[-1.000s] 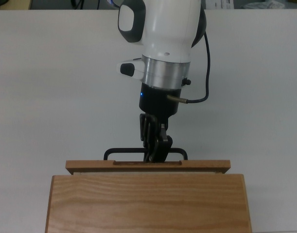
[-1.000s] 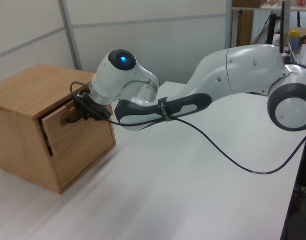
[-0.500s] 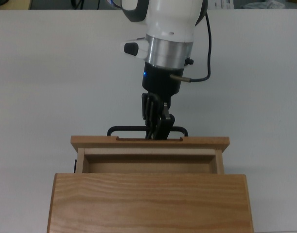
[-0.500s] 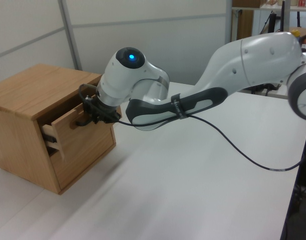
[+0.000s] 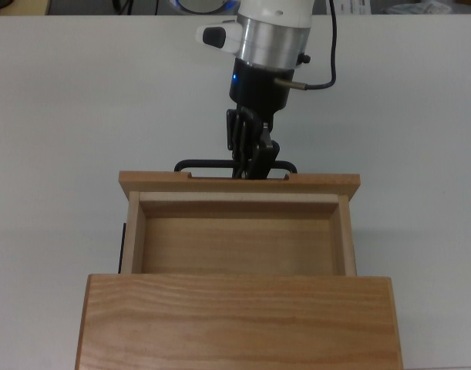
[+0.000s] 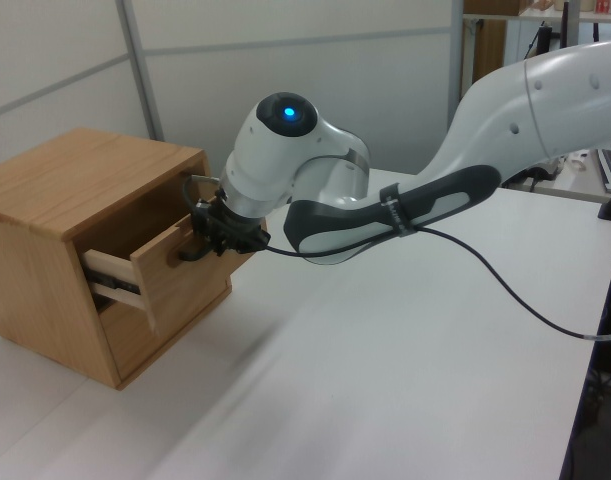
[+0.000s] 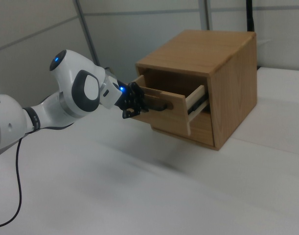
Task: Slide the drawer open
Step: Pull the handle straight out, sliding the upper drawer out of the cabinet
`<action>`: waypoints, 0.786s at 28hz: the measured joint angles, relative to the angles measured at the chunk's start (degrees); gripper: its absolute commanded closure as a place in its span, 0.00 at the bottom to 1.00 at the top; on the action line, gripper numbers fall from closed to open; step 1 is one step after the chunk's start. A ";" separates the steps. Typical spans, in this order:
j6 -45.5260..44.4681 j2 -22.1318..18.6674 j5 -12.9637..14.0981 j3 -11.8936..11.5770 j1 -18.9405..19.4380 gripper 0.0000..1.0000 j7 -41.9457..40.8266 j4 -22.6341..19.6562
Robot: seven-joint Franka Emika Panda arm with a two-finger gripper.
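The drawer (image 5: 239,243) is a shallow light-wood tray, pulled well out of the wooden cabinet (image 5: 239,320), and its inside looks bare. On its front panel (image 5: 239,183) sits a thin black bar handle (image 5: 196,165). My gripper (image 5: 249,168) is shut on the middle of that handle. In the left view the drawer (image 6: 155,285) sticks out toward the table, with the gripper (image 6: 217,240) at its front. The right view shows the drawer (image 7: 169,110) out of the cabinet (image 7: 208,83) and the gripper (image 7: 136,108) against its front.
The cabinet stands on a white table (image 5: 65,116). A black cable (image 6: 505,300) hangs from the arm over the table. Shelves with items (image 6: 585,70) stand at the left view's far right.
The gripper has pulled the handle away from the cabinet, and the drawer has slid from barely ajar to well open. The arm has drawn back with it.
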 measured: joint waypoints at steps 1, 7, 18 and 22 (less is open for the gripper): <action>0.00 -0.51 0.00 0.00 0.00 1.00 0.04 -0.60; 0.00 -3.48 0.00 0.02 0.00 1.00 0.45 -4.25; 0.01 -9.60 0.14 0.13 0.01 1.00 0.66 -11.53; 0.01 -11.86 0.17 0.25 0.01 1.00 0.87 -14.11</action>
